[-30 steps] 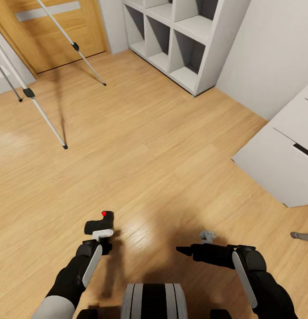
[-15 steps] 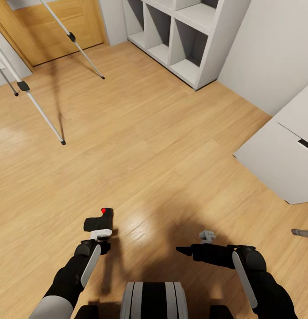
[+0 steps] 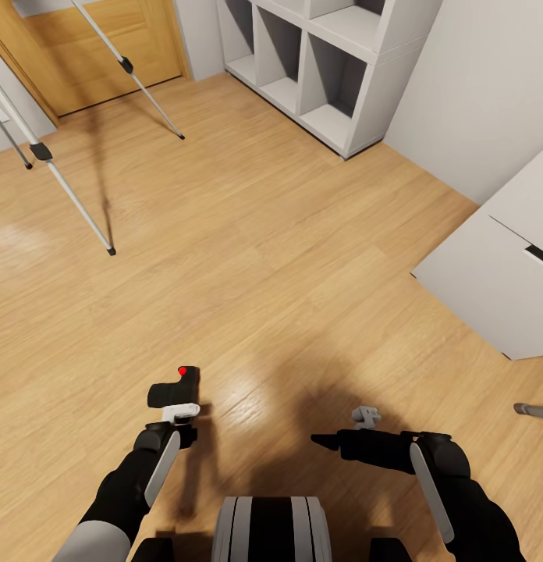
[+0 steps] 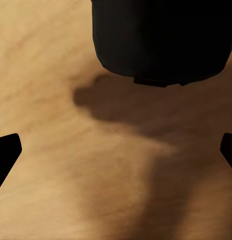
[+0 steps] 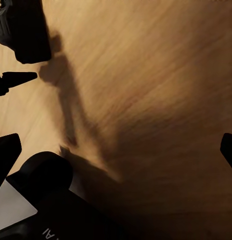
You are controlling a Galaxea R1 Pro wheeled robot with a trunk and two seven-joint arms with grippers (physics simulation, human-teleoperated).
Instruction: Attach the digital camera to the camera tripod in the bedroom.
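Observation:
The digital camera [image 3: 175,388], small and black with a red spot, lies on the wood floor just ahead of my left gripper [image 3: 183,418]. Seen from the left wrist, the digital camera [image 4: 161,40] sits beyond the fingertips [image 4: 6,150], which stand wide apart over bare floor, so the left gripper [image 4: 116,150] is open. My right gripper [image 3: 342,428] hovers open over the floor, off to the right of the digital camera [image 5: 21,30]. Only the silver legs of the camera tripod [image 3: 76,199] show, at the far left; its head is out of view.
A white cube shelf [image 3: 334,70] stands against the far wall beside the wooden door [image 3: 92,55]. A white cabinet [image 3: 490,273] juts in from the right. A small grey object [image 3: 534,410] lies at the right edge. Open floor stretches between me and the tripod.
The whole picture shifted slightly as the head camera moved. My left gripper stayed about as far from the camera. The right arm stayed put.

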